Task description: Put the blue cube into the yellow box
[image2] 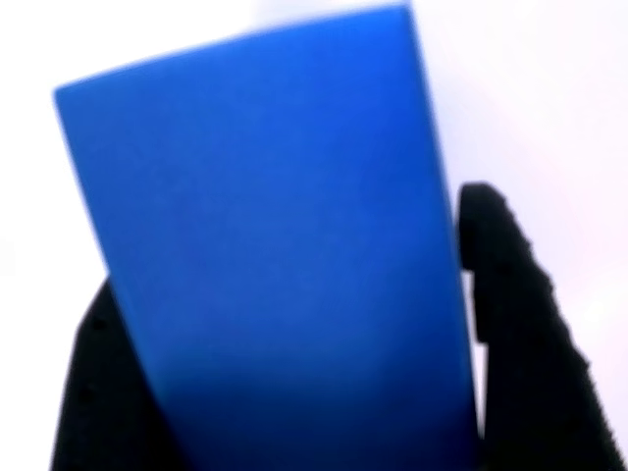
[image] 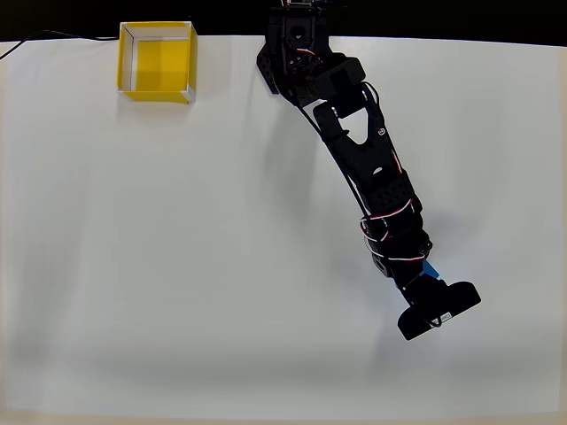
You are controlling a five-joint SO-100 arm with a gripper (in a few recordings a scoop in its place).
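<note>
claw [image2: 285, 324] clamped on blue cube [image2: 265, 255], 1 black finger [image2: 510, 314] on each side | held near tabletop [image: 177, 266] front-right (pinched for carrying) | yellow box [image: 157, 64] waiting at back-left corner, well apart

No readable text or number — none anywhere

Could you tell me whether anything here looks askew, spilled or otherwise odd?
Nothing stands out. The blue cube sits between the black fingers, leaning slightly in the wrist view. The yellow box stands upright near the table's far edge.
</note>
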